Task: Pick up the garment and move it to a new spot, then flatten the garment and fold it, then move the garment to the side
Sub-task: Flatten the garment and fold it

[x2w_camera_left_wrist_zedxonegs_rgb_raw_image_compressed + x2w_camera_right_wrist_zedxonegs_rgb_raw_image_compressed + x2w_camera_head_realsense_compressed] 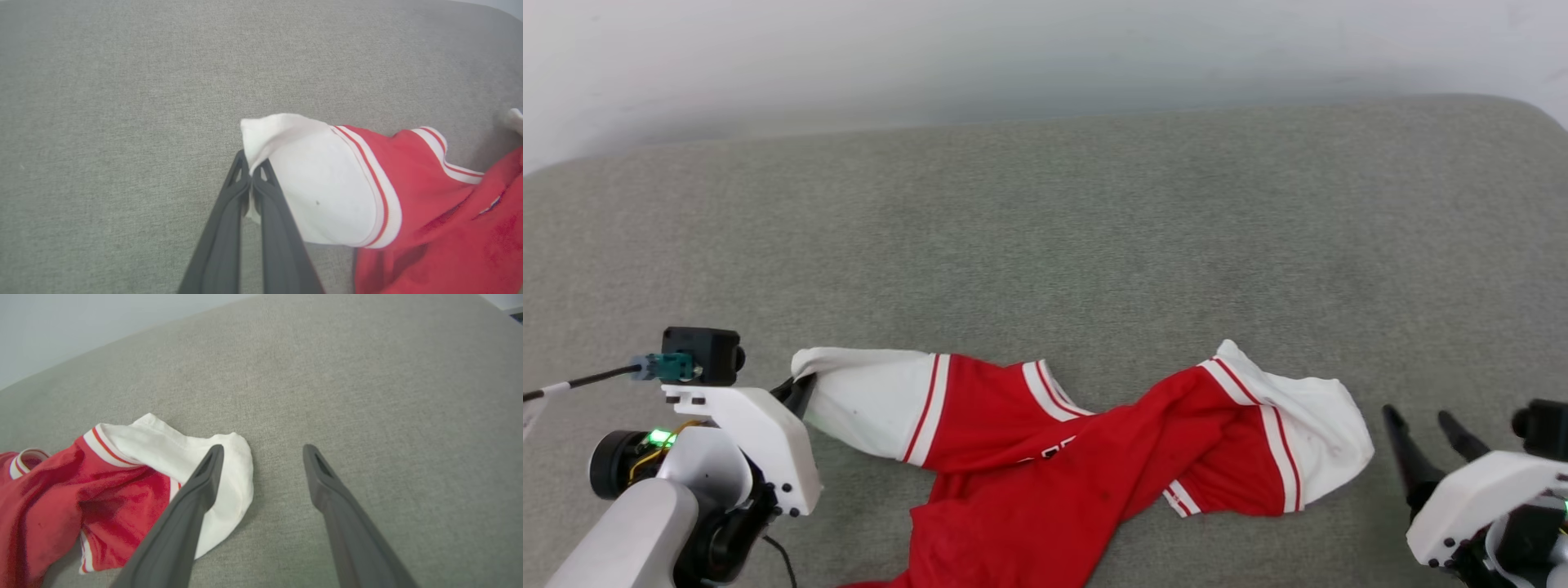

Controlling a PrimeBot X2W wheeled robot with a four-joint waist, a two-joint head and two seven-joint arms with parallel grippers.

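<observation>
The garment (1045,457), a red jersey T-shirt with white sleeves and striped trim, lies crumpled on the grey cushion near the front edge. My left gripper (796,390) is shut on the edge of its white left sleeve (310,188); in the left wrist view the two dark fingers (265,204) pinch the white cloth at its corner, my left gripper (251,173) meeting there. My right gripper (1425,425) hovers open just right of the other white sleeve (171,457), nothing between its fingers. In the right wrist view my right gripper (263,451) has its left finger over that sleeve's edge.
The grey cushioned surface (1094,229) stretches wide behind the garment, ending at a pale wall (1013,49). A cable (580,382) runs off to the left from my left wrist.
</observation>
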